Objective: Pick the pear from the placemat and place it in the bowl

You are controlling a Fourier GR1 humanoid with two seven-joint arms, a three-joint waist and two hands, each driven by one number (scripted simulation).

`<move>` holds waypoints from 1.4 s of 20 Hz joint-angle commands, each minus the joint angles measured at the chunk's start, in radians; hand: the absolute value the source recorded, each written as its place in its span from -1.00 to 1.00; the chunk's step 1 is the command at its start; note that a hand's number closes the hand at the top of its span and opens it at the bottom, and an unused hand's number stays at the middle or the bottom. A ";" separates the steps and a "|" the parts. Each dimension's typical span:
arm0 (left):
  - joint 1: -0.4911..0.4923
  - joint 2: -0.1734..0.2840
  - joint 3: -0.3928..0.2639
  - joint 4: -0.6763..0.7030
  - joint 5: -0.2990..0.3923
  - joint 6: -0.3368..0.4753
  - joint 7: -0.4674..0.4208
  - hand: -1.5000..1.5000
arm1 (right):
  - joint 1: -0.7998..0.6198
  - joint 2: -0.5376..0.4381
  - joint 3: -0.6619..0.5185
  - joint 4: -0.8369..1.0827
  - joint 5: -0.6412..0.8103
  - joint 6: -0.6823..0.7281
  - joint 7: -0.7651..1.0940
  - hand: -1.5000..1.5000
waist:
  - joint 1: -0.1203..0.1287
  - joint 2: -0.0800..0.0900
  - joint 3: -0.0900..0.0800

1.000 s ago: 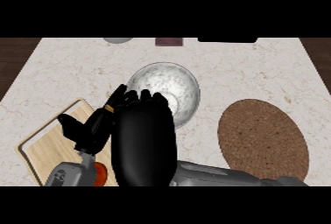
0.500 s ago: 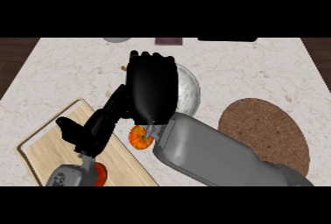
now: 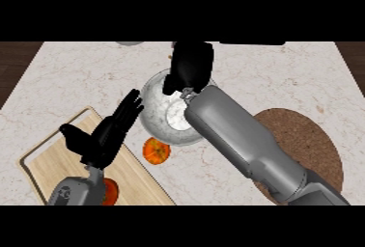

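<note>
Right hand point(image 3: 191, 65): upper centre of the frame, over the far rim of the bowl point(image 3: 158, 120); we see its fingers curled downward, but cannot tell whether they pinch anything.
Pear: we cannot find it; it may be hidden under that hand.
Placemat point(image 3: 314, 144): brown round mat at right, partly under our right forearm.
Left hand point(image 3: 107, 132): left of centre, fingers spread and straight, above the wooden board point(image 3: 50, 161).
Orange fruit point(image 3: 156, 150): on the counter just below the bowl.

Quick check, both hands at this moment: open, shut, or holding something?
Left hand: open, fingers straight, above the cutting board.
Right hand: over the bowl; fingers and any held object cannot be told.
</note>
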 commanded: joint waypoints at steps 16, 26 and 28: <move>0.027 0.003 0.011 -0.015 0.006 -0.019 0.001 0.00 | 0.117 0.002 -0.251 0.034 -0.348 -0.688 -0.421 -1.00 | -0.001 -0.007 0.005; 0.061 -0.015 0.023 -0.001 -0.015 0.020 -0.011 0.00 | 0.480 0.002 0.032 -0.592 -0.429 -0.810 -0.490 -1.00 | -0.071 -0.029 0.001; 0.044 0.008 0.052 -0.041 0.016 0.009 0.023 0.00 | 0.589 0.002 0.101 -0.728 -0.399 -0.801 -0.508 -1.00 | -0.079 -0.032 0.002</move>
